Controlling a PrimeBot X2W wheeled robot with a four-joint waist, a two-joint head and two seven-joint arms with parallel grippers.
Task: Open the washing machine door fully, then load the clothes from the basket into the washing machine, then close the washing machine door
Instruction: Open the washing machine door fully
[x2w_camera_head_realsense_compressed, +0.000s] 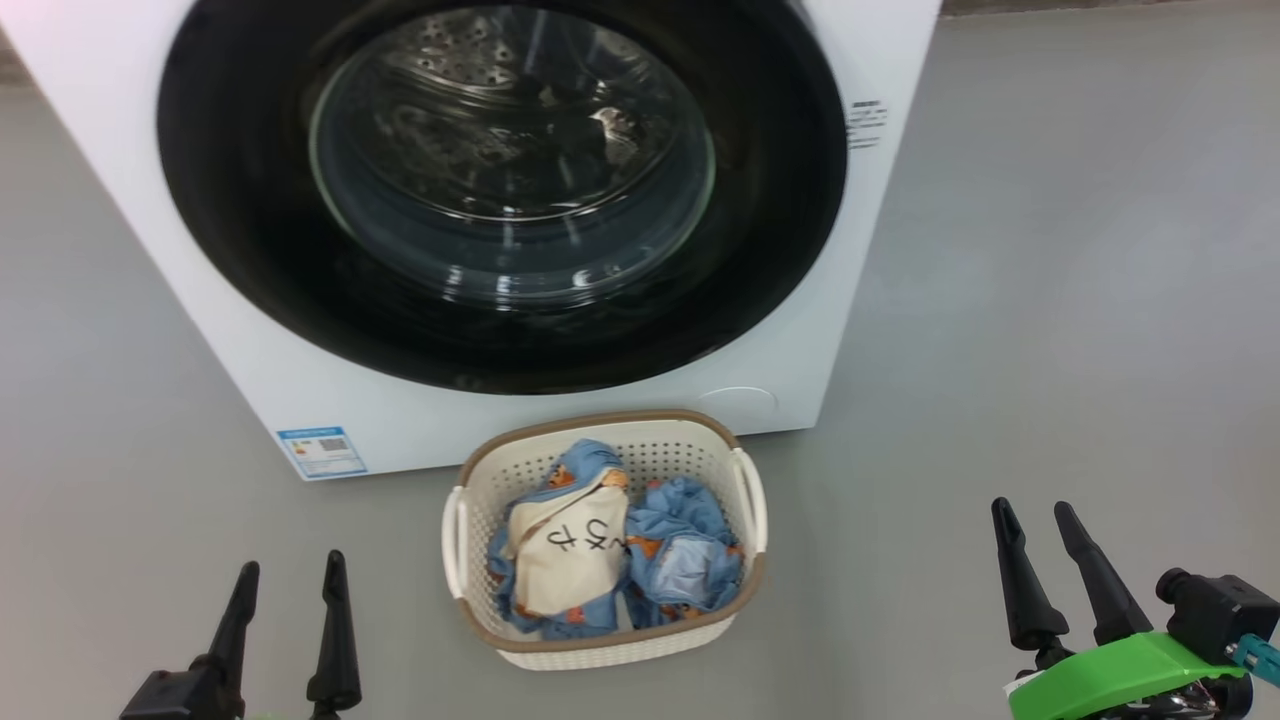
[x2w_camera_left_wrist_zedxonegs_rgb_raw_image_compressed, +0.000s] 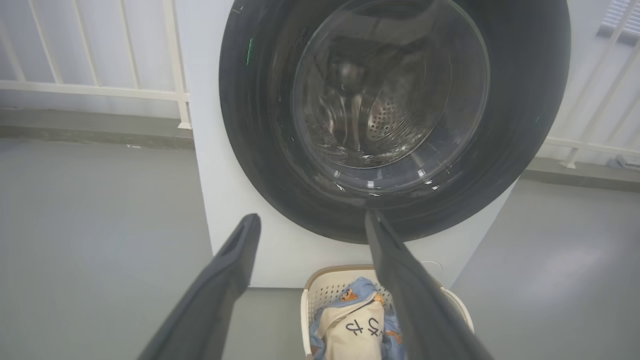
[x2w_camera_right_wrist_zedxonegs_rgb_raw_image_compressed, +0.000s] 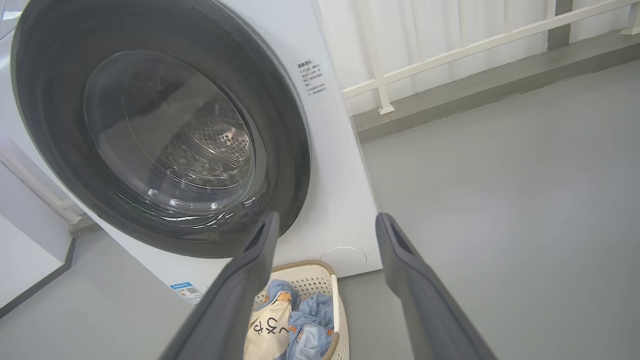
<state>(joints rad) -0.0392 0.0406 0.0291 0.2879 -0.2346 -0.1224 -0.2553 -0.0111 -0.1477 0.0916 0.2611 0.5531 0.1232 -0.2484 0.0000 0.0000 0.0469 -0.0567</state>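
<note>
1. Washing machine (x2w_camera_head_realsense_compressed: 400, 425): white front-loader standing on the grey floor (x2w_camera_head_realsense_compressed: 1050, 300). Its steel drum shows through the glass.
2. Washing machine door (x2w_camera_head_realsense_compressed: 250, 200): round, glossy black, lying closed against the machine front.
3. Blue label sticker (x2w_camera_head_realsense_compressed: 320, 452): at the lower left corner of the machine front.
4. Basket (x2w_camera_head_realsense_compressed: 610, 650): cream with a brown rim, on the floor just in front of the machine, below the door.
5. Clothes (x2w_camera_head_realsense_compressed: 690, 550): light-blue bear-print garments heaped inside the basket. A cream cloth (x2w_camera_head_realsense_compressed: 565, 545) with black characters lies on top.
6. Left gripper (x2w_camera_head_realsense_compressed: 292, 565): released, fingers spread and empty, to the left of the basket and apart from it.
7. Right gripper (x2w_camera_head_realsense_compressed: 1031, 508): released, fingers parted and empty, well apart from the basket on its right.
</note>
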